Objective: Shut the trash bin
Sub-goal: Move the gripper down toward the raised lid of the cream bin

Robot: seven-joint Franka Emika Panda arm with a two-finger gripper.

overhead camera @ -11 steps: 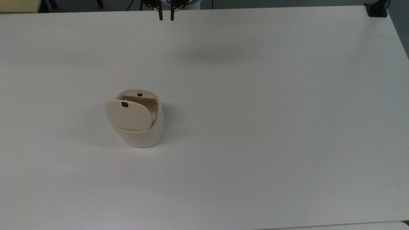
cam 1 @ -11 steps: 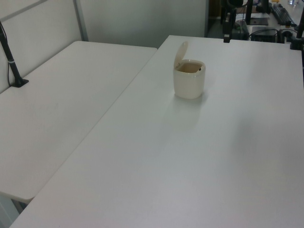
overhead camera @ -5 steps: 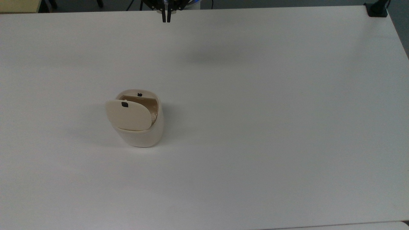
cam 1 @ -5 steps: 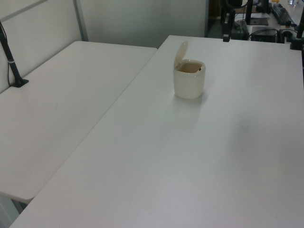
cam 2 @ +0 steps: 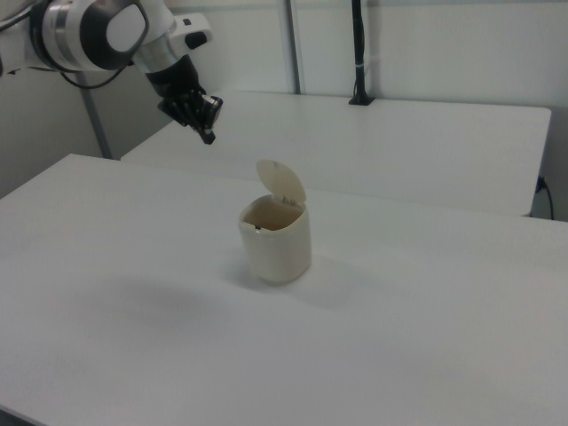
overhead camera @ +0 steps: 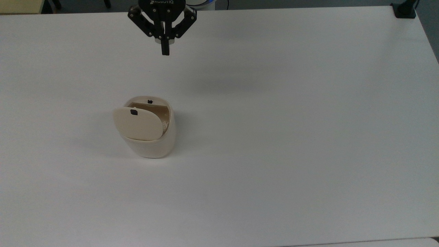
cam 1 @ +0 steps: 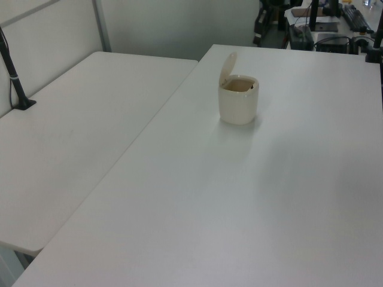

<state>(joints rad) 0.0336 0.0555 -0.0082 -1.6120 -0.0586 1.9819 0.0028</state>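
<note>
— Where is the arm?

— In the right view it enters from the upper left corner: a white rounded joint with a dark band, then a white wrist bending down to a black pincer (cam 2: 208,136).

— And the pincer's pose?

— It hangs in the air, tilted. In the top view the pincer (overhead camera: 165,52) points toward the bottom of the frame, linkages splayed wide, with its two fingers (overhead camera: 165,46) pressed together into one dark tip, holding nothing.

One trash bin (overhead camera: 147,132) with one lid (overhead camera: 137,124); one gripper (overhead camera: 165,51); two tabletops, near (overhead camera: 274,137) and adjoining (cam 1: 78,119); two clamps (overhead camera: 404,10).
</note>
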